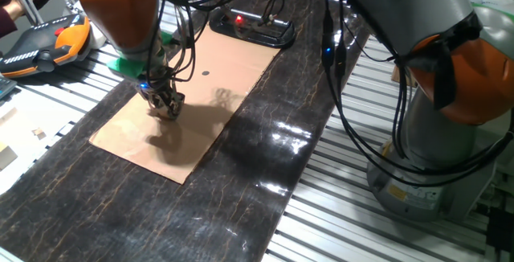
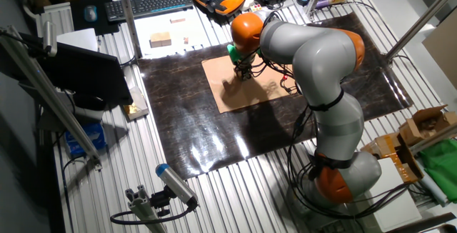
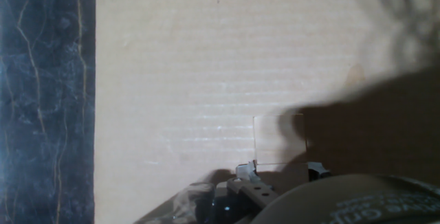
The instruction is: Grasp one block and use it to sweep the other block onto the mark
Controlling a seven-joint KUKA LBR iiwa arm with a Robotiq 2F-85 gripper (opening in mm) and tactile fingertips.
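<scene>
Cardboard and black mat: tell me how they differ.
The cardboard is tan, dull and plain; the mat is black, glossy and veined with thin pale lines. The cardboard is the smaller sheet and lies on top; the mat spreads well beyond it. Both lie flat.

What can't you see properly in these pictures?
- Blocks: none clearly shown on the cardboard. In the hand view only a faint pale square outline lies on the cardboard, half in shadow.
- Pincer: small and dark in one fixed view, so open or shut is unclear; in the other fixed view the arm crowds it.
- Mark: a tiny dot in one fixed view; too small in the other.
</scene>
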